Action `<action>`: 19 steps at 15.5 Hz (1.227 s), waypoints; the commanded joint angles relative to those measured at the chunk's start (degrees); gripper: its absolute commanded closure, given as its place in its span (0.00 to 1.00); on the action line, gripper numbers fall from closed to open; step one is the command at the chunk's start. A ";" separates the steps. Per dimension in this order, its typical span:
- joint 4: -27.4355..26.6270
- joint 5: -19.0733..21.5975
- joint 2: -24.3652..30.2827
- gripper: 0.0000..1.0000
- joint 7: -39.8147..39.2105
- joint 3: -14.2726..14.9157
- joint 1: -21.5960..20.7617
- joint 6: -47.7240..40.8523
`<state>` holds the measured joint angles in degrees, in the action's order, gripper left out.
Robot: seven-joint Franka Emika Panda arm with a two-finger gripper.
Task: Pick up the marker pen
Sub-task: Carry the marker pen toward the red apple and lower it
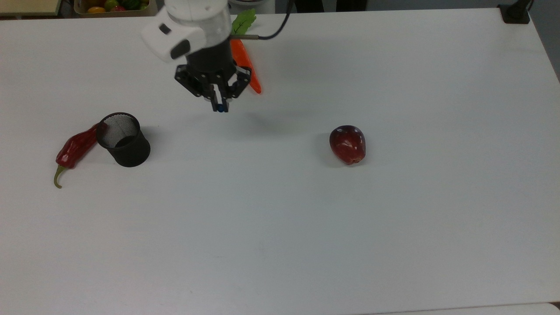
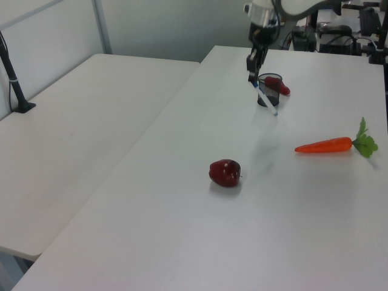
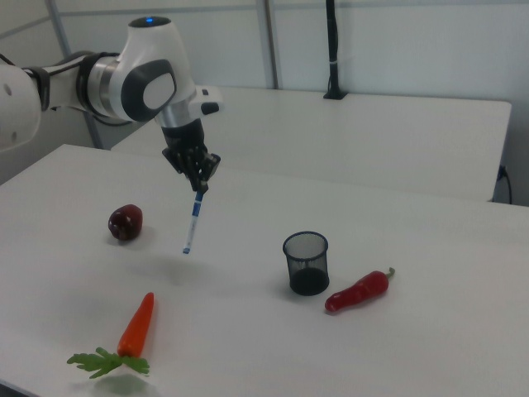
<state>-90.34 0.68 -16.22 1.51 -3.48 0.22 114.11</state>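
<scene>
Black two-finger gripper (image 3: 201,189) w/ jaws clamped on slim white-and-blue marker pen (image 3: 193,222), hanging below jaws, clear of table for carrying.

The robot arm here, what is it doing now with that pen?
The arm's tool is shut on the marker pen and holds it in the air above the white table, the pen hanging downward at a slight tilt. The pen is out of the black mesh cup, which stands upright with a red chili pepper lying beside it. In the top view the tool is between the cup and the carrot. The apple lies untouched further away.
</scene>
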 commanded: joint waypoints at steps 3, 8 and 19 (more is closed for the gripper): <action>-0.10 0.55 -5.30 0.96 0.69 0.58 -3.73 -1.08; 0.08 -0.06 -7.94 0.95 0.60 0.58 -5.40 -0.64; 0.34 -1.82 -9.53 0.08 0.60 0.66 -6.02 -0.73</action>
<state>-90.57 0.23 -25.83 1.55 -3.48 -4.89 113.99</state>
